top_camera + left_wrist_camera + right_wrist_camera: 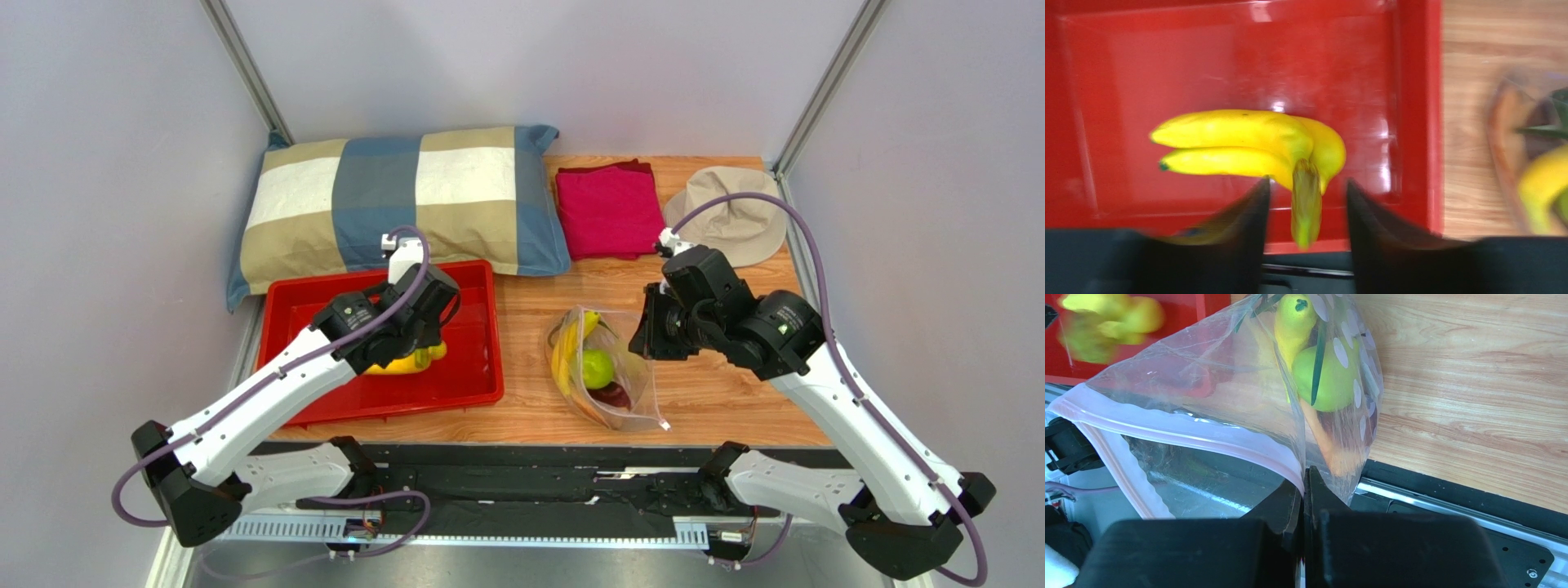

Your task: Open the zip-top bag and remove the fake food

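Note:
The zip-top bag lies on the wooden table right of the red tray, its mouth open. My right gripper is shut on the bag's pink zip strip at its corner and holds it up. Inside the bag I see a yellow banana, a round green fruit and an orange carrot-like piece. A yellow banana bunch is dropping into the red tray. My left gripper is open just above it, the green stem between the jaws without touching.
A checked pillow lies behind the tray. A magenta cloth and a beige hat lie at the back right. The table's front edge is a black rail right under the bag.

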You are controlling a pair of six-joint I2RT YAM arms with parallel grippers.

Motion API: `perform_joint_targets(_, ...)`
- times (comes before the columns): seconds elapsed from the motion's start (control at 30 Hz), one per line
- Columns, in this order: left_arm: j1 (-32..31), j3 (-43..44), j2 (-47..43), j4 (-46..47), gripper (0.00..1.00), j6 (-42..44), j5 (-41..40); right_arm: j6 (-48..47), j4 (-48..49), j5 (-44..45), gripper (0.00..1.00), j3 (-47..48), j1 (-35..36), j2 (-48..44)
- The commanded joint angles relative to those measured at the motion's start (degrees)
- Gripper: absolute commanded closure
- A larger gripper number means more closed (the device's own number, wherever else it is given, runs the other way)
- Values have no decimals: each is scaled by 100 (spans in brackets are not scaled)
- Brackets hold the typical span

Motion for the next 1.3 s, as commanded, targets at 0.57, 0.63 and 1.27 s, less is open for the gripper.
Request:
perform_joint_targets(0.57, -1937, 1467, 369, 3962, 72, 1803, 4867, 1025, 415, -753, 100, 785, 67, 502)
perform_joint_targets(0.63, -1963, 1537, 633, 3910, 76, 1750, 4708, 1298, 353, -701, 100, 961, 84, 555)
perform_joint_targets(1.27, -1964, 994, 2040, 3829, 78, 2207, 4205, 2257, 458, -156, 100, 901, 489, 450)
